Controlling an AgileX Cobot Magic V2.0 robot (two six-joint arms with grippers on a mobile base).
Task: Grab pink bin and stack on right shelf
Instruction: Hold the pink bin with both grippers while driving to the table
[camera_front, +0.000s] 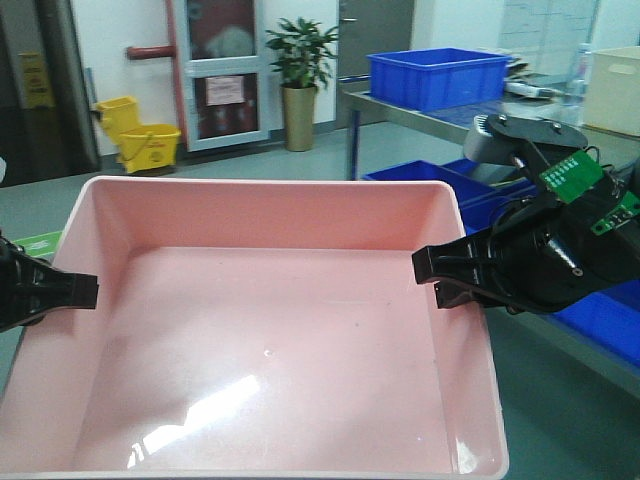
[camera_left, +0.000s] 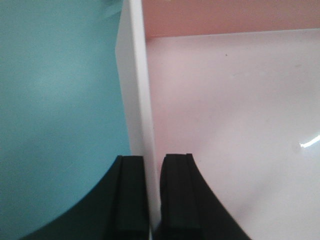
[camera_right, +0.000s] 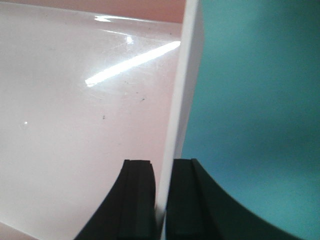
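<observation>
Bin (camera_front: 270, 215) rims within left gripper (camera_left: 152, 159), right gripper (camera_front: 435, 280)

Bright, even, lit from overhead; hazy and washed out in the front view. Streaked with white glare on the floor of the pink bin (camera_front: 270, 300), toward its near wall. Soft and overexposed beyond its far wall. Bleached almost white inside the bin in both wrist views, with a glare streak in the right one; blurred along the rim.
</observation>
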